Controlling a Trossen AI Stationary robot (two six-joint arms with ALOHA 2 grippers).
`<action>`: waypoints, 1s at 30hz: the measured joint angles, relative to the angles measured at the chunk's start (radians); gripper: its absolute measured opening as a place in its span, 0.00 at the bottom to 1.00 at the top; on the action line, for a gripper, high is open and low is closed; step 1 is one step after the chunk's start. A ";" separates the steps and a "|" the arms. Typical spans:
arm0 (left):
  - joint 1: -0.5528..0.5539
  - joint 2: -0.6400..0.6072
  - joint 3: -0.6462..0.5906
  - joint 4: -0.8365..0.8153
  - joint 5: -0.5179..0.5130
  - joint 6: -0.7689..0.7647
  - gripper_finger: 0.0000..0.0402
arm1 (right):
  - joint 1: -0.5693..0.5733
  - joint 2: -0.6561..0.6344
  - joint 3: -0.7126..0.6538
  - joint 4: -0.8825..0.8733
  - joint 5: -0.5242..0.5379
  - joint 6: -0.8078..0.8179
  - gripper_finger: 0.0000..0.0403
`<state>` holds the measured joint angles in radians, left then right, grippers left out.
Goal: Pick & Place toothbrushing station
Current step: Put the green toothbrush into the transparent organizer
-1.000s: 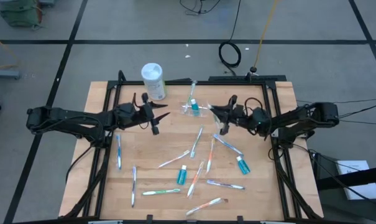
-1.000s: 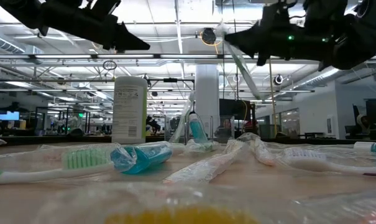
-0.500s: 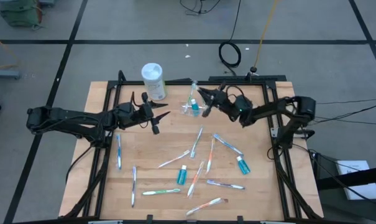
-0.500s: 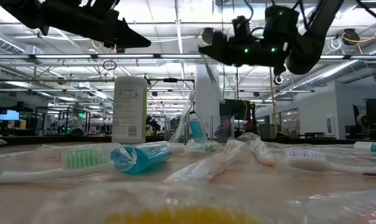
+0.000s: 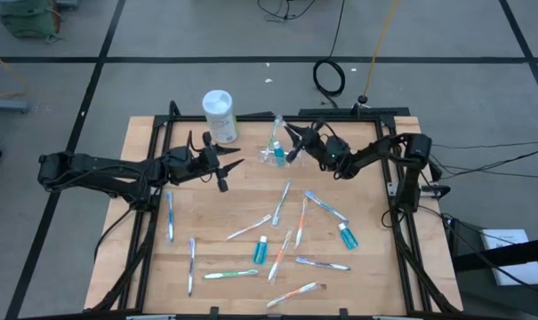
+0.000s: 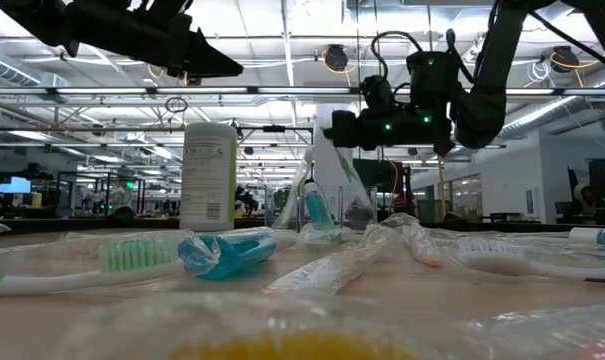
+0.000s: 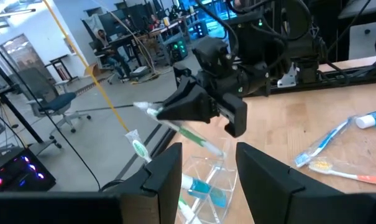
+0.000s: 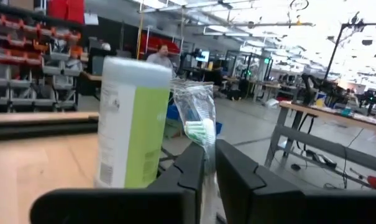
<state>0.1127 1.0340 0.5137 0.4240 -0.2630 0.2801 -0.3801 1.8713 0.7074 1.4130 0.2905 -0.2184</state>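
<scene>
Right hand (image 5: 289,136): clamped on wrapped toothbrush (image 8: 199,127), above cup (image 5: 275,153).
Left hand (image 5: 236,166): apart, empty, at cup's 8 o'clock.
Canister (image 5: 220,116): at cup's 10 o'clock.

White canister (image 5: 220,116) just beside clear cup (image 5: 273,153) — toothbrush-strewn table (image 5: 375,258).

- Clear plastic cup (image 5: 275,153) stands upright just under the right gripper's fingertips (image 5: 293,136), a blue toothpaste tube (image 6: 317,209) upright inside it.
- Green-headed toothbrush (image 8: 202,134) in a clear wrapper, pinched between those fingers, tilted over the cup's mouth.
- Other wrapped toothbrushes (image 5: 281,202) lie flat, scattered well away from both sets of fingers.
- Two more blue tubes (image 5: 260,250) lie flat among them.
</scene>
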 joint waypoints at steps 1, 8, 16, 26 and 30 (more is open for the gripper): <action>0.000 0.000 0.000 0.000 0.000 0.000 0.39 | 0.000 0.001 0.000 -0.015 0.000 0.007 0.07; 0.000 0.000 0.000 -0.001 0.000 -0.006 0.39 | 0.002 0.001 0.000 -0.050 0.040 0.042 0.12; 0.000 0.000 0.000 -0.003 0.000 -0.027 0.39 | 0.054 0.000 0.000 -0.057 0.397 0.057 0.17; 0.000 0.000 0.000 -0.004 0.000 -0.057 0.39 | 0.120 0.000 0.000 -0.086 0.423 -0.034 0.27; 0.000 0.000 0.000 -0.004 0.000 -0.057 0.39 | 0.121 0.000 0.000 -0.098 0.492 -0.038 0.34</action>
<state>0.1127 1.0340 0.5137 0.4196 -0.2630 0.2234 -0.2596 1.8709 0.7071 1.3152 0.7821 -0.2560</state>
